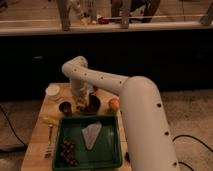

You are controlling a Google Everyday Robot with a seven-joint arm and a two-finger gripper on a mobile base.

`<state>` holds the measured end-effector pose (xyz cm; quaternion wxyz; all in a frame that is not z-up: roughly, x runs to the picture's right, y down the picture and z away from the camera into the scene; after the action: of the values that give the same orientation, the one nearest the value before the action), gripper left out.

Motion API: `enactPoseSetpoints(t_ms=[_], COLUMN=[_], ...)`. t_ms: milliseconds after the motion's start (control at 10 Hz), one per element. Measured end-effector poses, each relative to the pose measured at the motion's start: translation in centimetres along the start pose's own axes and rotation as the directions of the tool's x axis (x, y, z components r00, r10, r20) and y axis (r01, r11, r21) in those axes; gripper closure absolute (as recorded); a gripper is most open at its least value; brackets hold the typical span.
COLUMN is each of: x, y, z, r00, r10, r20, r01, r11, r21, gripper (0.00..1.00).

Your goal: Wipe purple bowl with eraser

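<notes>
My tool point(80, 103) hangs at the end of my white arm point(142, 117). The arm rises from the lower right, bends at the elbow above the wooden tabletop point(36, 131), and drops straight down. The tool sits over the left edge of the purple bowl point(92, 105), which stands upright and looks nearly black, near the middle of the tabletop's far half. I cannot tell whether the tool is open or closed.

A small pale patch at the tool's tip, right at the bowl's rim, looks like the eraser point(80, 107). I cannot tell which way its long axis runs.

A smaller dark cup point(65, 107) stands just left of the bowl, and a white cup point(52, 91) stands beyond it toward the far left corner. A round orange-red fruit point(114, 104) lies to the right of the bowl, close against my arm.

A green tray point(116, 150) takes up the near side. It holds a crumpled white napkin point(92, 134) and a cluster of brown bits point(68, 151). A fork point(49, 142) lies left of the tray, its handle running along the tray's side.
</notes>
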<state>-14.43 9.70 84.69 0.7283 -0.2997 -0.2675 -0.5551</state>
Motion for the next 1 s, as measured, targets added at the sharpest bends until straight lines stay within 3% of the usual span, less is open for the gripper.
enactPoseSetpoints(t_ms=[200,400,600,1000], x=[-2.2,-2.2,-0.6,3.2], y=[1.7,4.2,6.9,6.4], z=[-0.3,-1.0,-1.9,-2.4], r00=[1.0,0.999,0.994,0.99], r10=[0.005,0.041,0.1,0.126], r20=[0.005,-0.008,-0.032,-0.059], r01=[-0.005,-0.041,-0.099,-0.125], r11=[1.0,0.999,0.995,0.992], r21=[0.005,0.018,0.025,0.019], gripper=[0.97,0.97,0.97,0.97])
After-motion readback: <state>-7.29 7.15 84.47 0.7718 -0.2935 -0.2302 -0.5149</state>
